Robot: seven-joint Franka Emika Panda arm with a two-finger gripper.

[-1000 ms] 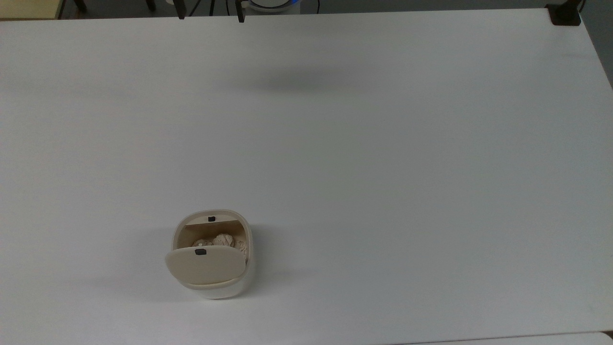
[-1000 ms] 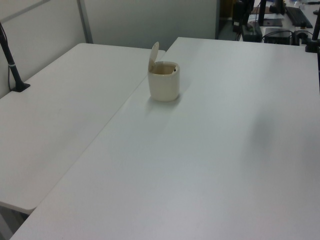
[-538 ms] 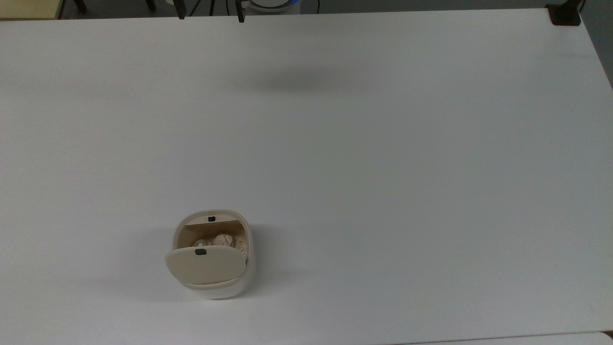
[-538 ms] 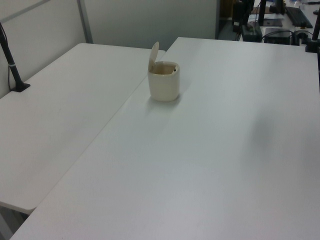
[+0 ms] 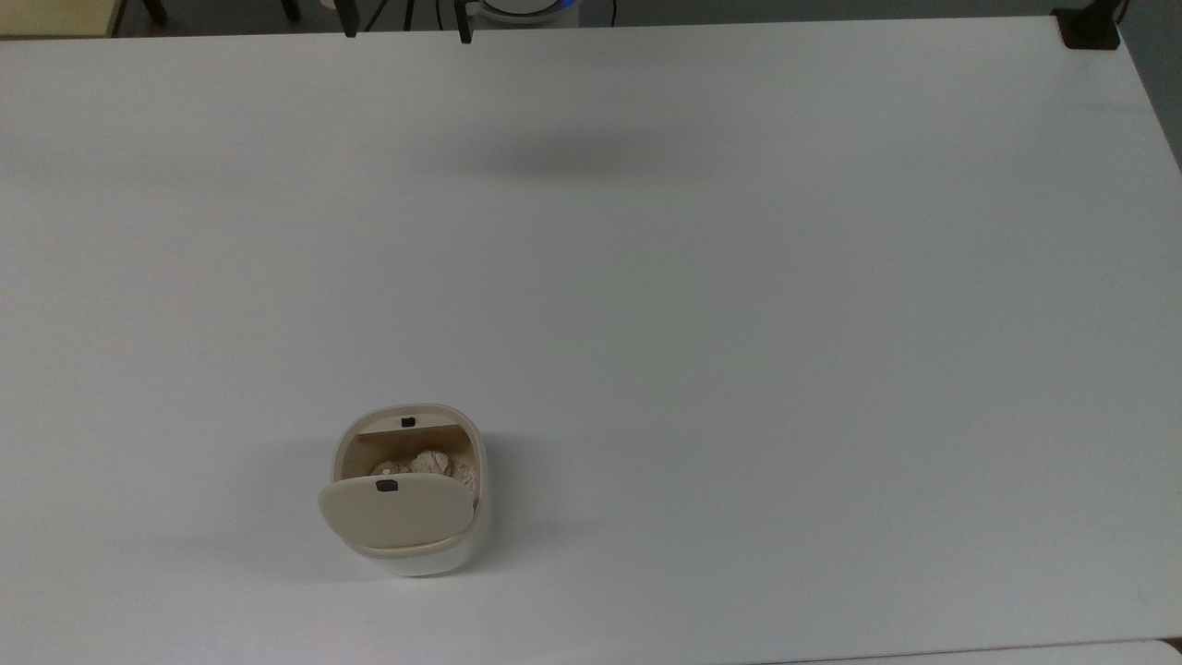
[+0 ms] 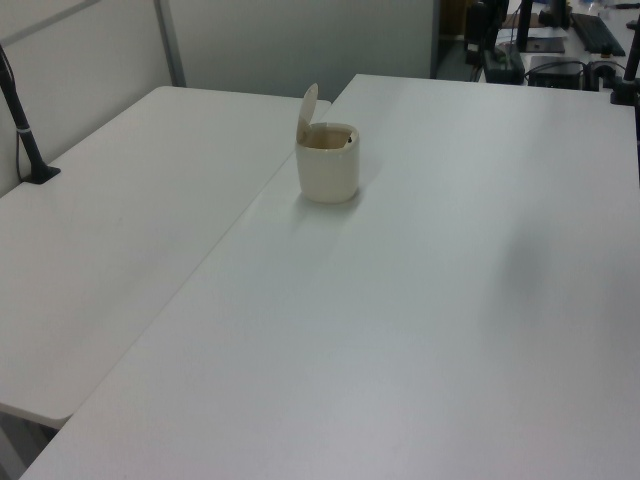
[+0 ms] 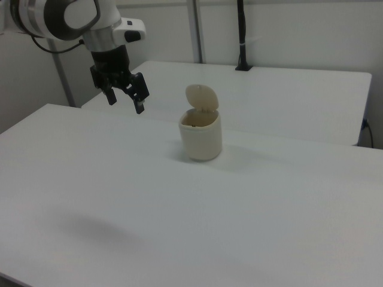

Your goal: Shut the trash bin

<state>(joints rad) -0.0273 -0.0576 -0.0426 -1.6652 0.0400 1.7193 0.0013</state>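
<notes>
Gripper (image 7: 124,100) hangs in the air with fingers spread, holding nothing, well left of the trash bin (image 7: 201,141) in the right view. Bin stands on white table (image 7: 179,209), lid (image 7: 202,97) upright, crumpled paper (image 5: 427,464) inside.

The raised lid (image 5: 395,522) hides part of the trash bin's (image 5: 473,531) contents.

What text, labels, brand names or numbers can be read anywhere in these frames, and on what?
None can be read.
The trash bin carries no lettering; its raised lid bears only a small black square mark, and a second black mark sits on the inner rim, neither with characters.
The end effector and the white table show no print.
</notes>
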